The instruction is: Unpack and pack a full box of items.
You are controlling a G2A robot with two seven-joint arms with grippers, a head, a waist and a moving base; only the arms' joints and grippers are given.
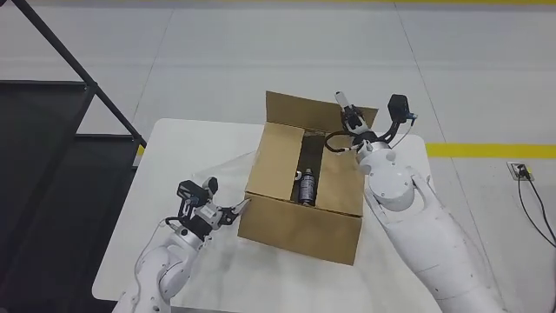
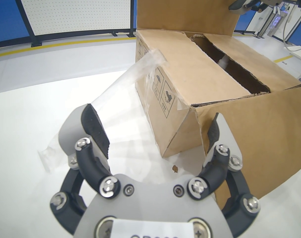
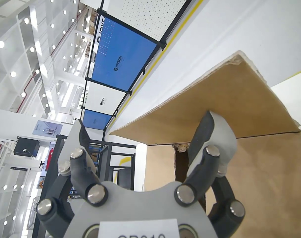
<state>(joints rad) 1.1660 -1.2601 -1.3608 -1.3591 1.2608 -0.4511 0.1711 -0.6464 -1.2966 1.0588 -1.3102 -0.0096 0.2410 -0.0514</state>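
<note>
A brown cardboard box stands in the middle of the white table. Its two top flaps lie nearly flat with a dark gap between them, and a dark bottle shows through it. The far flap stands upright. My right gripper is open at that flap's upper edge, one finger against the cardboard. My left gripper is open low over the table, just off the box's near left corner. A loose strip of clear tape hangs from the box side down to the table.
A small cardboard crumb lies on the table by the box corner. Bare table stretches left of the box. A black frame and dark panel stand off the table's left side. Floor with yellow lines lies beyond.
</note>
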